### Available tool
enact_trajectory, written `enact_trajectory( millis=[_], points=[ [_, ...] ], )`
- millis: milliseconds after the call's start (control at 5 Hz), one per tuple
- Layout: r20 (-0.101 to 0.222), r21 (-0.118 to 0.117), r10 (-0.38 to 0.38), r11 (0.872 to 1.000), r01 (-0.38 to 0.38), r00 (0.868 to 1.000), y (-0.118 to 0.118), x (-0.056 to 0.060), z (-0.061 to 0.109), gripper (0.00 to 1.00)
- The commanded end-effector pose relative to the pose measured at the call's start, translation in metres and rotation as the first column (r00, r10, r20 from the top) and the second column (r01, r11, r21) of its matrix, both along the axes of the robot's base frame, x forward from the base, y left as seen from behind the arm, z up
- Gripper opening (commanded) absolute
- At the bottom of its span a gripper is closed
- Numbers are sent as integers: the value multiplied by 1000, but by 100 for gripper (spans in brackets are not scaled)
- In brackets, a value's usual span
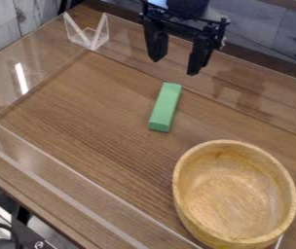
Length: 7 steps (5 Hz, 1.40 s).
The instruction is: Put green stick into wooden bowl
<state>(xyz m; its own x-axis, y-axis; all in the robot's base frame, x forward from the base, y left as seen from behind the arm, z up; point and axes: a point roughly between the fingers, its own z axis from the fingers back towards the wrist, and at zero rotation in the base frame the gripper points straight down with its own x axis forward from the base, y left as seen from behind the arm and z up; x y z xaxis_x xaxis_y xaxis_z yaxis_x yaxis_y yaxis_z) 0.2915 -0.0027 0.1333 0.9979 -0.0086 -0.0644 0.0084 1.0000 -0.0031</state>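
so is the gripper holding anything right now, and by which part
Nothing is held. The gripper hangs open above the table, its fingers empty, while the green stick lies flat on the wood, apart from it and outside the wooden bowl.

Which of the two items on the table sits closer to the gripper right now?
The green stick, lying flat just below the open gripper; the wooden bowl sits farther off, at the near right corner.

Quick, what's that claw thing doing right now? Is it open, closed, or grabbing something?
Gripper: open, holding nothing; it hangs above the table, apart from the green stick.
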Motion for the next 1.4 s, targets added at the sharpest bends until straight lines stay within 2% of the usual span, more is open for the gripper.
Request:
enact_trajectory(
  millis=[0, 200, 400, 600, 1000, 1200],
  points=[
    [20, 4, 26, 1000, -26, 999, 18, -3, 6, 100],
    [50, 10, 74, 997, -74, 996, 43, -7, 14, 100],
    [82, 11, 78, 997, -79, 994, 68, -11, 27, 100],
    [108, 16, 85, 996, -87, 991, 81, -16, 36, 100],
    [136, -1, 78, 997, -78, 988, 28, -5, 43, 100],
    [164, 5, 76, 997, -78, 984, 54, -6, 46, 100]
  ],
)
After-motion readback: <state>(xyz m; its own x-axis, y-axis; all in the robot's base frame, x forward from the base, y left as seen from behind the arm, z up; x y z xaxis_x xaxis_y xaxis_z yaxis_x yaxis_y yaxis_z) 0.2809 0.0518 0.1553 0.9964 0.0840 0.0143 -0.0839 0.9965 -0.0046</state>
